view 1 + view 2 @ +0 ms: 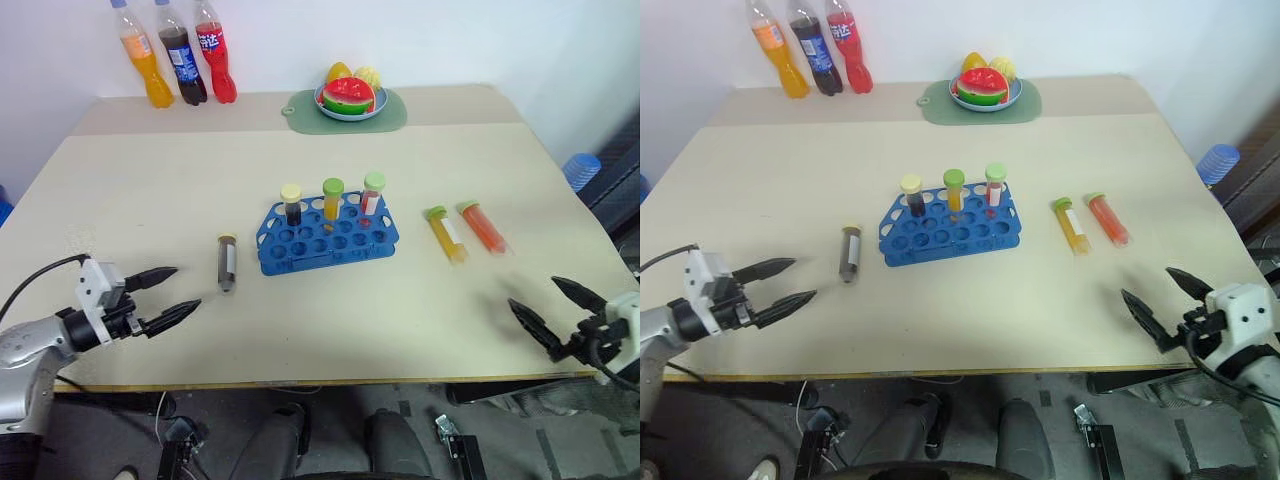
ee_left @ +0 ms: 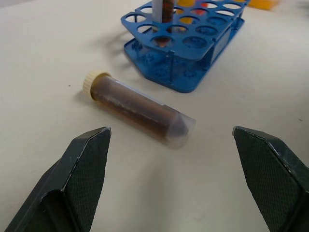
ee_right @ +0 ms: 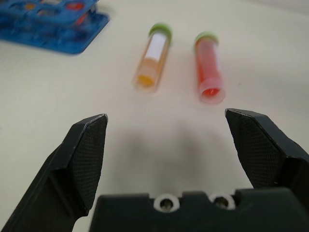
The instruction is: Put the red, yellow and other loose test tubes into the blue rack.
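Head view: the bright blue plastic rack (image 1: 328, 238) sits mid-table (image 1: 200, 180). The clear brown-filled tube (image 1: 227, 262) lies left of it, the yellow-filled tube (image 1: 446, 233) and red-orange tube (image 1: 483, 226) right, caps pointing away, bare tabletop around.

Wrist views: left gripper (image 2: 171, 181) and right gripper (image 3: 166, 159) gape, empty.

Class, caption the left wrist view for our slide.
Open left tool faces the brown tube lying beside the blue rack.

No lettering can be read; the soda bottles' (image 1: 182, 55) labels and the tubes' white strips stay illegible.
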You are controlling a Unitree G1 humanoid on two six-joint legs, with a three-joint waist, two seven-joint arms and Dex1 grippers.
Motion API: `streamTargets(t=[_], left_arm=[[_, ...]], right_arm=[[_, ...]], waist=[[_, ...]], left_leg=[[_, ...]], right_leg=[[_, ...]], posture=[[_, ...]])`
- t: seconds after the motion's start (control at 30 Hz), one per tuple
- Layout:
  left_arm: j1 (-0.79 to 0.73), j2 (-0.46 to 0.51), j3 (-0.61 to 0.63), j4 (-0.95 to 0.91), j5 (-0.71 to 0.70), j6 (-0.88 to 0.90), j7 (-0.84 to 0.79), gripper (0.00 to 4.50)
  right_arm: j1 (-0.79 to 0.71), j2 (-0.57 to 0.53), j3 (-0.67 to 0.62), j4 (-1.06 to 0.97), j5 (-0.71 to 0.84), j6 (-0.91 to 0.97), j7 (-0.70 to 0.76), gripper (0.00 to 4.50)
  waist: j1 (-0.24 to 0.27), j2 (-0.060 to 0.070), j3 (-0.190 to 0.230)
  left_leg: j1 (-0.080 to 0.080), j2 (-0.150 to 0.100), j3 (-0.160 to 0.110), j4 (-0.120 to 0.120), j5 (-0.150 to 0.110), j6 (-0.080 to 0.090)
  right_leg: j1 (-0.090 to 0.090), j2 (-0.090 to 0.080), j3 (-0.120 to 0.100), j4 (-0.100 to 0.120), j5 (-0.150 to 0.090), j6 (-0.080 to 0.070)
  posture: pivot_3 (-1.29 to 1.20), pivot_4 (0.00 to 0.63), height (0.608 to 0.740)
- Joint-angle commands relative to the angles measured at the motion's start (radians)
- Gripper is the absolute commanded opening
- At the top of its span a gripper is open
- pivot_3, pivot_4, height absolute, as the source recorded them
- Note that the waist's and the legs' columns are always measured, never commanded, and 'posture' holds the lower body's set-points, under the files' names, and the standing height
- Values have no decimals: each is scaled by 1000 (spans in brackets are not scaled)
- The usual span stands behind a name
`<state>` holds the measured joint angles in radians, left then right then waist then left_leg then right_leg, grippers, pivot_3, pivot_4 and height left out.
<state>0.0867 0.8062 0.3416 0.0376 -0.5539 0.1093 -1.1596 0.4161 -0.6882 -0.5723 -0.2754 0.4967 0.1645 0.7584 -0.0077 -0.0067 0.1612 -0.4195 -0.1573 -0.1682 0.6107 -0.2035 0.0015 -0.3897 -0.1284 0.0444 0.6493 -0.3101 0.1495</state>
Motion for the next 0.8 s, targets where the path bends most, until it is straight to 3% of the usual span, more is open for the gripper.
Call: streamTargets(t=[0.03,0.5,0.63,0.8], left_arm=[[-2,12,9,-27,-3,18,-9,4166],[-91,-52,-49,-95,-15,49,-11,4166],[-123,-63,-119,-166,-5,50,-31,4166],[-198,-80,-181,-206,-10,78,-21,4166]], right_arm=[[-9,-22,-53,-16,22,5,19,4322],[-120,-31,-47,-31,48,110,-6,4322],[-297,-153,30,40,43,290,-29,4322],[-685,-315,252,251,-19,558,-48,4322]], waist=[[0,0,0],[2,0,0],[-5,1,1],[-4,3,2]], left_leg=[[0,0,0,0,0,0],[0,0,0,0,0,1],[0,0,2,1,1,2],[-1,0,1,0,1,3]], right_leg=[[0,0,0,0,0,0],[0,0,0,0,0,0],[0,-1,0,0,0,0],[-1,-1,0,0,0,0]], posture=[[0,150,740],[0,150,740],[0,150,740],[0,150,740]])
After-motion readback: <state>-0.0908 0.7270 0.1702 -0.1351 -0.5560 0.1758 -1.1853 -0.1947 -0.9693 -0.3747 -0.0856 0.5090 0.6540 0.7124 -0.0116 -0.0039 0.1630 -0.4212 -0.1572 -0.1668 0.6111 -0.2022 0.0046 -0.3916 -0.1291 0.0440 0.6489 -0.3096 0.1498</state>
